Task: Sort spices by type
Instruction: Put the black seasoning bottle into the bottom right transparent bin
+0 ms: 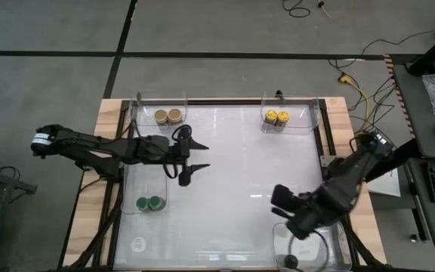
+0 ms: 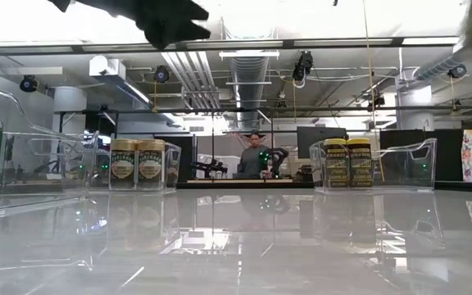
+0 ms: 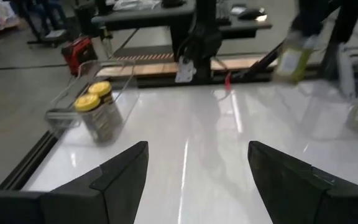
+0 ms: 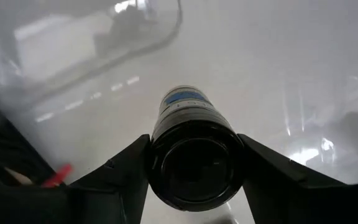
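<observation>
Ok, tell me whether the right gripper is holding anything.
Yes: the right gripper is shut on a black-lidded jar, its fingers pressed against the lid's two sides.

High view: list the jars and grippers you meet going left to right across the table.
Green-lidded jars → tan-lidded jars → left gripper, open and empty → yellow-lidded jars → right gripper, shut on a black-lidded jar.
</observation>
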Robot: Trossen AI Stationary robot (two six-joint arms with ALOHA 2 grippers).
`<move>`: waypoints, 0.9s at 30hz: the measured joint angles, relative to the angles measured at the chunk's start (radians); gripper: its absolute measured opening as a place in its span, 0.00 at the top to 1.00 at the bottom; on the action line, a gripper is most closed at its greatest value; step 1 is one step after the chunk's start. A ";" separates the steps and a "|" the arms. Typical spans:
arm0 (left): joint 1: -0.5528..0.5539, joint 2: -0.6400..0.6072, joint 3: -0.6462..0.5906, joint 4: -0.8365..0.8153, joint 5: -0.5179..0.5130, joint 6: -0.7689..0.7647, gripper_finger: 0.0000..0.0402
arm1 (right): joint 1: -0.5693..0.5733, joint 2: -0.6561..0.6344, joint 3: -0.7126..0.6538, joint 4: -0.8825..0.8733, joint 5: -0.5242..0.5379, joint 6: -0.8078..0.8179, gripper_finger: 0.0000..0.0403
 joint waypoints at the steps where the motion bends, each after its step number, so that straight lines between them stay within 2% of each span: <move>1: 0.000 0.001 -0.002 -0.005 -0.007 0.006 0.35 | 0.020 -0.005 0.008 -0.002 -0.009 0.019 0.49; 9: 0.000 0.010 -0.003 0.016 -0.008 -0.030 0.35 | 0.183 -0.015 0.049 -0.002 -0.105 0.193 0.50; 14: 0.000 0.010 -0.003 0.037 -0.044 -0.034 0.35 | 0.265 0.004 0.044 0.004 -0.109 0.276 0.49; 18: 0.001 0.011 -0.003 0.037 -0.092 -0.064 0.35 | 0.303 0.009 0.019 0.072 -0.147 0.281 0.50; 27: -0.002 0.012 -0.004 0.138 -0.102 -0.090 0.35 | 0.330 0.010 -0.119 0.225 -0.186 0.240 0.48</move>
